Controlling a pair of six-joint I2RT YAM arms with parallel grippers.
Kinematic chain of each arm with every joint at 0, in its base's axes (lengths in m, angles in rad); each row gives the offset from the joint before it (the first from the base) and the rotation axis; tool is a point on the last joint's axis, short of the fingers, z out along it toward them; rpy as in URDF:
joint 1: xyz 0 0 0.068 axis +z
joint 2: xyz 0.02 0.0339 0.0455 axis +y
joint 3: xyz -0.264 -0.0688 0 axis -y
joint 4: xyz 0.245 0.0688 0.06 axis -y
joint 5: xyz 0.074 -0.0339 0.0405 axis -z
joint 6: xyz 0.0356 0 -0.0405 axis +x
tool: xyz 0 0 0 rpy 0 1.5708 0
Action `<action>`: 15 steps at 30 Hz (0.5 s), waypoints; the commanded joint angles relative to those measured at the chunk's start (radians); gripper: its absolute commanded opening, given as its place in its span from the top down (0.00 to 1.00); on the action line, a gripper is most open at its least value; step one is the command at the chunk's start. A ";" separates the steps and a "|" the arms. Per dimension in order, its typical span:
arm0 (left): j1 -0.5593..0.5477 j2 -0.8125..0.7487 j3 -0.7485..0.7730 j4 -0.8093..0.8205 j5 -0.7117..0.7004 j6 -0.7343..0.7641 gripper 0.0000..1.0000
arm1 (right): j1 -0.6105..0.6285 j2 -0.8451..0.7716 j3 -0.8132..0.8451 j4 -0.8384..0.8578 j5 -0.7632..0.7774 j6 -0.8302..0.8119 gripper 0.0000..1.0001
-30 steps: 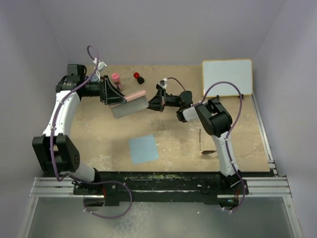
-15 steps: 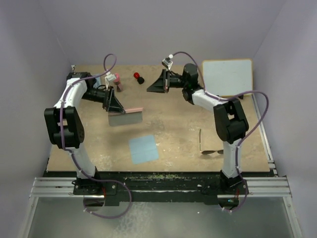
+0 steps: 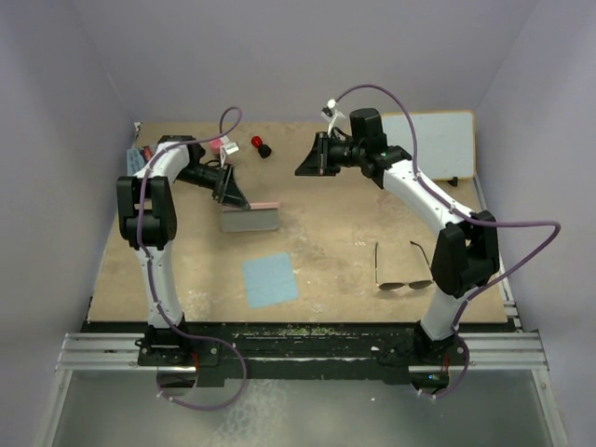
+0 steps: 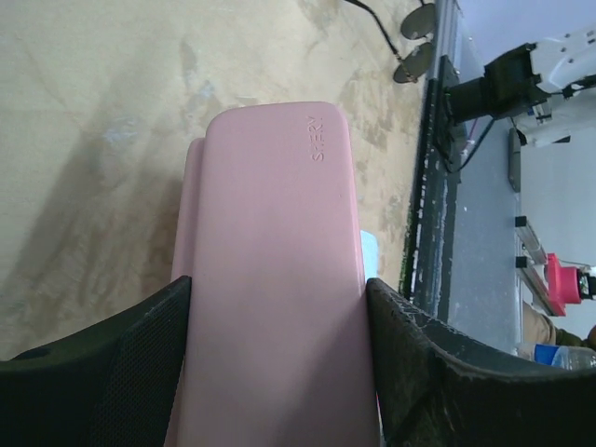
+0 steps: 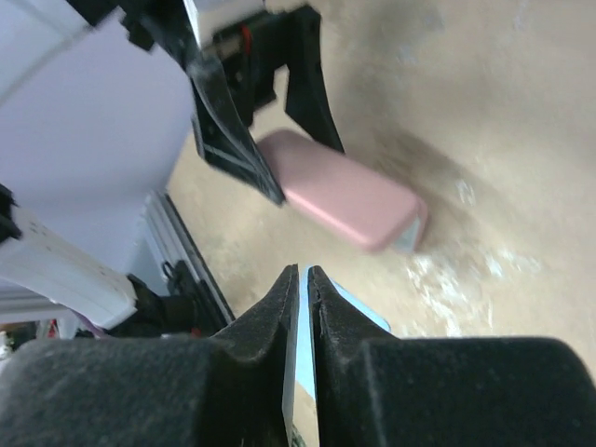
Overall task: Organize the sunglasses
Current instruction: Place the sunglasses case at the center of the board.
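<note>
Item: sunglasses (image 3: 402,279). Likely light, springy wire, scratchable lenses; I'd take the bridge. Well behind my right pincer (image 5: 303,279), fingers together, empty; left pincer (image 4: 277,307) clamps case (image 4: 270,214).

White-and-black twin arms.
Left arm (image 3: 156,270) and right arm (image 3: 419,191) carry looping purple cables (image 3: 559,233); the right gripper (image 5: 303,272) is matte black.

Embossed on the pink case (image 4: 270,279): seemingly "SPERRY".
</note>
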State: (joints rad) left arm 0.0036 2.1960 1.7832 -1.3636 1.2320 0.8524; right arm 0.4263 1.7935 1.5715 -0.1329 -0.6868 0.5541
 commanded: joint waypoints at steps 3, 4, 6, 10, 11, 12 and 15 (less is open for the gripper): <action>0.000 0.011 0.034 0.212 0.028 -0.180 0.96 | 0.002 -0.090 -0.115 -0.077 0.025 -0.108 0.84; -0.001 0.011 0.020 0.250 0.020 -0.206 0.96 | 0.002 -0.094 -0.126 -0.074 0.025 -0.108 0.83; -0.002 0.020 0.015 0.299 0.012 -0.237 0.95 | 0.003 -0.101 -0.143 -0.067 0.030 -0.106 0.83; -0.002 0.068 0.040 0.328 -0.001 -0.259 0.77 | 0.003 -0.105 -0.165 -0.014 0.028 -0.090 0.80; -0.002 0.084 0.053 0.329 -0.006 -0.263 0.76 | 0.003 -0.103 -0.169 -0.008 0.020 -0.089 0.80; -0.002 0.098 0.063 0.330 -0.012 -0.266 0.74 | 0.003 -0.101 -0.171 -0.007 0.017 -0.089 0.79; -0.002 0.125 0.088 0.330 -0.029 -0.272 0.65 | 0.003 -0.100 -0.181 -0.016 0.022 -0.099 0.78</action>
State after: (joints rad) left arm 0.0032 2.2818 1.8210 -1.0840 1.2221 0.5957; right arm 0.4263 1.7397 1.3983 -0.1898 -0.6640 0.4786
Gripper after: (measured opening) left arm 0.721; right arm 0.210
